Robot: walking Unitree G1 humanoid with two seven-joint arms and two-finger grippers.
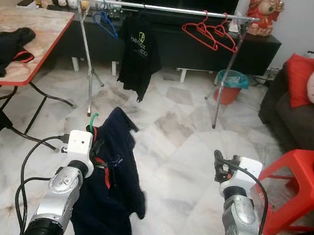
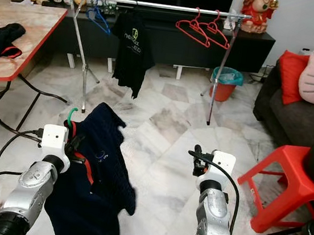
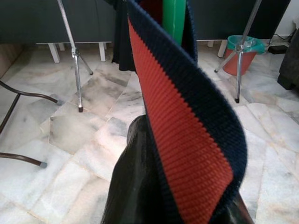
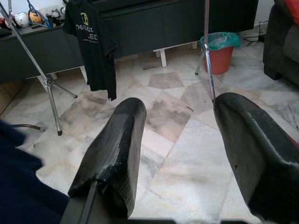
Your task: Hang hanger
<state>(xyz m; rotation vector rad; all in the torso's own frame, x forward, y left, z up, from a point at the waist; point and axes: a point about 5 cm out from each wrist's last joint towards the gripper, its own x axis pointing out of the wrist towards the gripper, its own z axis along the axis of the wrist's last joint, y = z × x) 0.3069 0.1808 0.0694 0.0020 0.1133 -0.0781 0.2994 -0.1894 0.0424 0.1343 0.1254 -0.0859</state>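
The left gripper (image 1: 92,144) is closed on the green hanger (image 1: 91,121) carrying a navy garment (image 1: 111,186), well apart from the rail (image 1: 159,7); the right gripper (image 4: 187,154) is empty, fingers wide; the heavy garment may slide off, or the hook may miss the rail.

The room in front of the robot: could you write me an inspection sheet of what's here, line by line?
Surface: marble floor.
Job's things: navy garment on a green hanger, held up; clothes rail across the room.
Clutter: black T-shirt, red hangers, blue hanger on the rail.
Grippers: left gripper shut on the garment's collar; right gripper open, empty.
Cables: black leads by the left arm.
Surroundings: table, red stool, bin, sofa.
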